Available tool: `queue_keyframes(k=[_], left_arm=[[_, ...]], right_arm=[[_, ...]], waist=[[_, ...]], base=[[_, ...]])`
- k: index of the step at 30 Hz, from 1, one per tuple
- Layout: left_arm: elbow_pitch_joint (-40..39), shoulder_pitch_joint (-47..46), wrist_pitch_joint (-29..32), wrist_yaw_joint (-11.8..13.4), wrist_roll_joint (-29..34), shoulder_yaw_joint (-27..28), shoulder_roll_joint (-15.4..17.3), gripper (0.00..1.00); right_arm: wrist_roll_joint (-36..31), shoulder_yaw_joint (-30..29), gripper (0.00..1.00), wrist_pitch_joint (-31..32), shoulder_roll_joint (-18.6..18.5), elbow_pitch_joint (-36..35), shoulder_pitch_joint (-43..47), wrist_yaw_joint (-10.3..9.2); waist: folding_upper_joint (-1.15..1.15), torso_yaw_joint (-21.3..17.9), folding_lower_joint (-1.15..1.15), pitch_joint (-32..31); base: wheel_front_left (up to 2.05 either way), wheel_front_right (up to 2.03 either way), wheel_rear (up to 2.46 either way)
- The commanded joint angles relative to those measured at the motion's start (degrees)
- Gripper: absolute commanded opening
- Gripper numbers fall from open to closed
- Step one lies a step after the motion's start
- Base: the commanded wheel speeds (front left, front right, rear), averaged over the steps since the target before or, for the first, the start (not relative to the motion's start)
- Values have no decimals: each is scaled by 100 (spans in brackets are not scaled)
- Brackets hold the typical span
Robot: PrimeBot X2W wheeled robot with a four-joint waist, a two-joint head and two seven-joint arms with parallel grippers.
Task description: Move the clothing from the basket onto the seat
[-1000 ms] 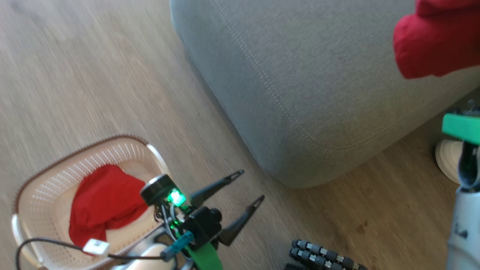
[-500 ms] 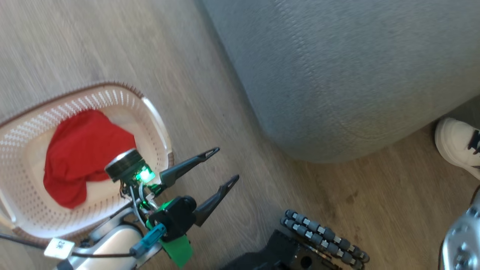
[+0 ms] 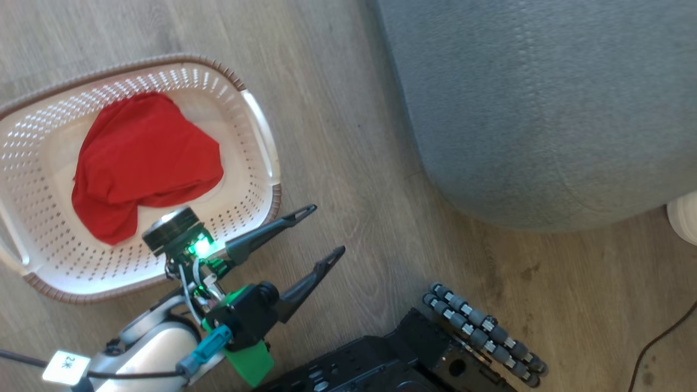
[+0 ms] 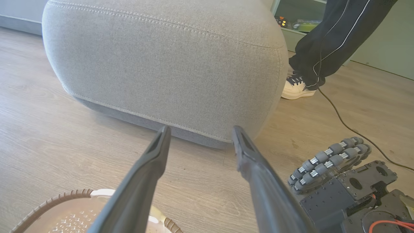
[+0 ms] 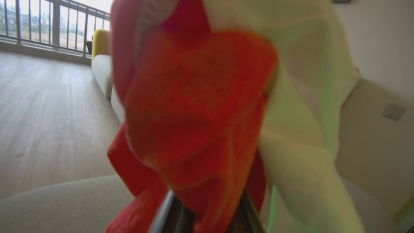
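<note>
On the wood floor, the grey seat stands apart from the basket, one red garment inside. My left gripper is spread, empty, by its rim. My right gripper pinches a red-and-white garment.

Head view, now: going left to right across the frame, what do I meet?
basket, with a red garment lying in it → left gripper, open, over the floor → seat
</note>
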Motion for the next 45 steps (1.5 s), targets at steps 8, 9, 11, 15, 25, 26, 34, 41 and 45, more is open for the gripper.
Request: queue_keyframes(k=[8,9,11,15,25,26,34,41,45], left_arm=[[-269,-137,-27,39,24,90,-46,100],[-273,-150,-27,39,24,86,-59,100],[-274,-173,-27,38,15,99,-75,100],[-265,-185,-27,51,3,163,-73,100],[-285,-247,-27,44,-28,194,-192,100],[-272,-250,-27,42,-29,181,-210,100],[-193,-278,-27,23,-61,39,-383,100],[-35,-280,-27,10,-75,-124,-610,100],[38,-317,-27,5,44,-392,-796,100]], right_arm=[[-492,-473,0,222,-485,1246,-613,-2],[-563,-563,0,282,-518,1405,-635,-2],[-747,-655,0,412,-552,1695,-666,-2],[-938,-773,0,522,-519,2126,-802,-2],[-1394,-910,100,342,-589,2481,-903,-2],[-1443,-936,100,318,-587,2486,-891,-2],[-1781,-863,100,240,-558,2601,-722,-2],[-2058,-624,100,187,-500,2593,-526,-2],[-2152,-466,100,159,-545,2591,-360,-2]], waist=[[0,405,0,269],[0,442,0,286],[0,503,0,310],[0,538,0,348],[0,560,0,335],[0,566,0,311],[0,623,0,-92],[0,687,0,-659],[0,754,0,-1075]], base=[[0,0,0],[0,0,0],[0,0,0],[0,0,0],[0,0,0],[0,0,0],[0,0,0],[0,0,0],[0,0,0]])
